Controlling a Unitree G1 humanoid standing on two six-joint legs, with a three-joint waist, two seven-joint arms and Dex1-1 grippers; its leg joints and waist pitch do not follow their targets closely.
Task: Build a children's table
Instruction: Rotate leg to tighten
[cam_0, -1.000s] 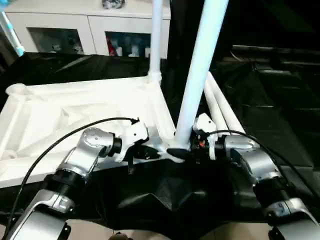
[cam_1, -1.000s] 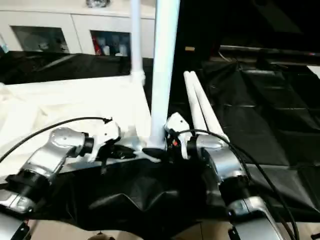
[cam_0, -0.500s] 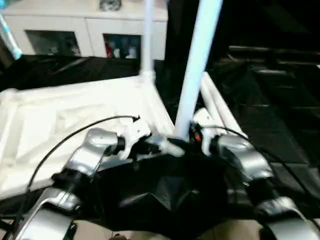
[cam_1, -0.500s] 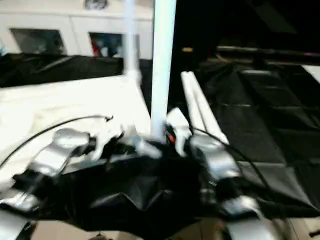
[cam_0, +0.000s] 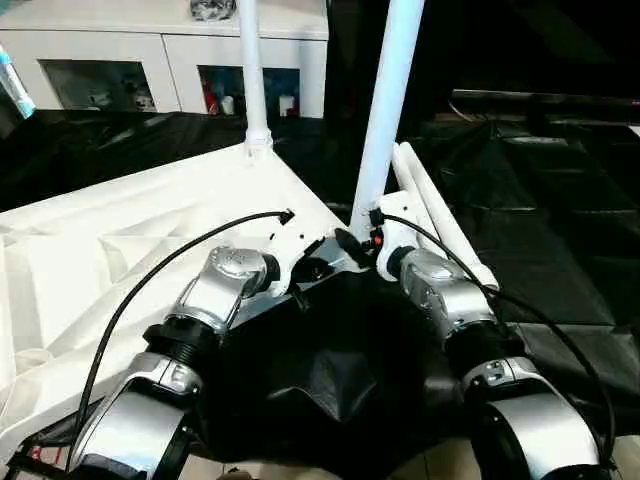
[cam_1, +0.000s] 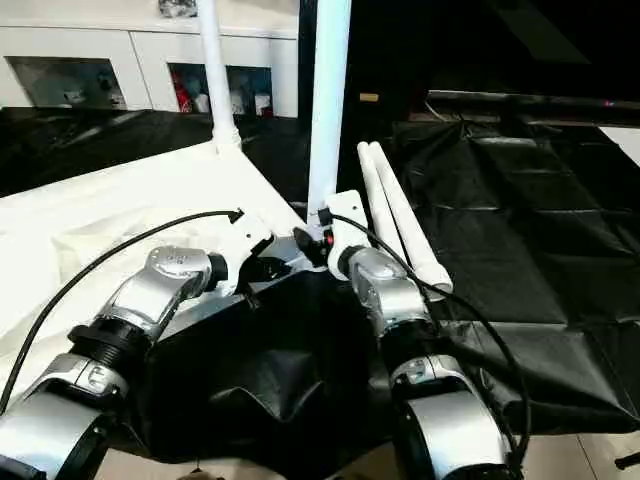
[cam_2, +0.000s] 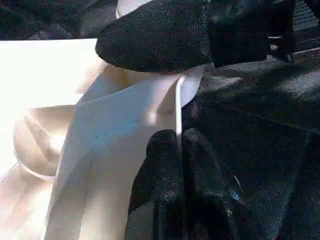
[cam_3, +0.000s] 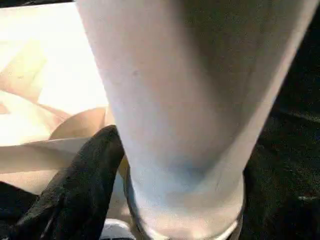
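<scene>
Second leg (cam_0: 385, 110) going into near corner socket. Right gripper (cam_0: 352, 243) clamped leg base, left gripper (cam_2: 175, 145) pinched tabletop (cam_0: 120, 250) edge. Next, probably: push down, seat fully.

My tabletop (cam_0: 120, 240) is white, with a ribbed pattern. The upright leg (cam_0: 388, 100) and the two spare legs (cam_0: 440, 225) are white. The bench cover (cam_0: 560, 220) is black. My forearms (cam_0: 445, 300) are silver; the fingers (cam_2: 165, 190) are black.
</scene>
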